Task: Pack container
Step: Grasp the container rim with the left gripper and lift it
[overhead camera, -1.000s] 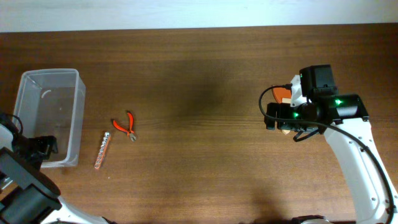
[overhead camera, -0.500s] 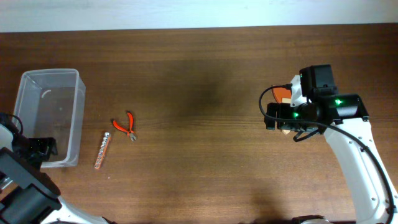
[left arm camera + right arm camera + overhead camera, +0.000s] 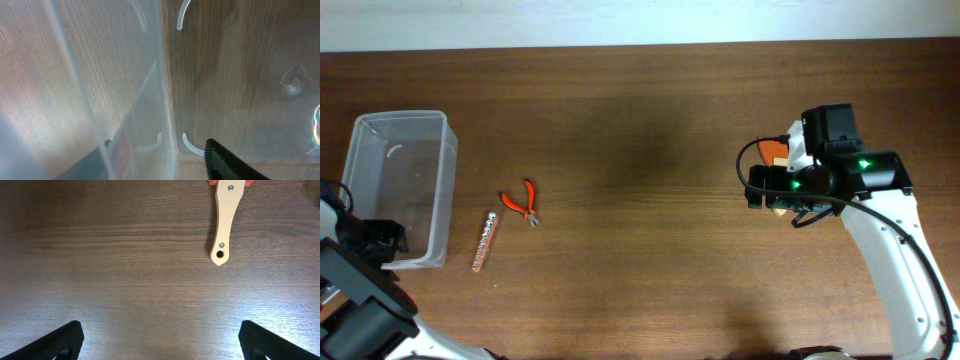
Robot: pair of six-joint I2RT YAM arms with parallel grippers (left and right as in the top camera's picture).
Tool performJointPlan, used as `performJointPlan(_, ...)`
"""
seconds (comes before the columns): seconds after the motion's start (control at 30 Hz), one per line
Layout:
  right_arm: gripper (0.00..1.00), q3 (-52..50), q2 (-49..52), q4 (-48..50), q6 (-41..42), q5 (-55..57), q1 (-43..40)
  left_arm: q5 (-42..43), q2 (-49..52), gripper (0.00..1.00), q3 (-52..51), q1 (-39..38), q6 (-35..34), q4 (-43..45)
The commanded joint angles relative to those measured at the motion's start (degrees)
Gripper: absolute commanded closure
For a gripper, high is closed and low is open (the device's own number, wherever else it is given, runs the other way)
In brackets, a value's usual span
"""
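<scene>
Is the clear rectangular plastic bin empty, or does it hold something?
Empty: the bin shows only wood grain through its floor.

No legible text or labels anywhere.

Right arm (image 3: 885, 250): white moulded link ending in a black wrist housing (image 3: 840, 178) fitted with two green indicator lights (image 3: 865, 165). A black cable (image 3: 748, 152) loops out of the housing, which also carries a black box-shaped camera module (image 3: 830, 125). Right gripper (image 3: 160, 342) fingers (image 3: 60, 342): black, wedge-shaped (finely textured surface). Left arm (image 3: 360, 310): black and white segments.
</scene>
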Motion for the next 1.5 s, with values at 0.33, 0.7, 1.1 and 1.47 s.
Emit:
performJointPlan(0.33, 0.01, 1.2, 0.3, -0.1, -0.6, 0.1, -0.4, -0.8, 0.7, 0.63, 2.2, 0.2, -0.3, -1.3)
performJointPlan(0.7, 0.01, 1.2, 0.3, -0.5, -0.6, 0.1, -0.4, -0.4, 0.7, 0.98, 2.2, 0.2, -0.3, -1.5)
performJointPlan(1.1, 0.01, 1.2, 0.3, -0.4, -0.6, 0.9, -0.4, 0.7, -0.6, 0.98, 2.7, -0.6, 2.5, -2.2)
performJointPlan(1.47, 0.01, 2.8, -0.7, -1.4, -0.6, 11.7, -0.4, 0.9, -12.4, 0.98, 12.7, -11.8, 11.8, -1.6)
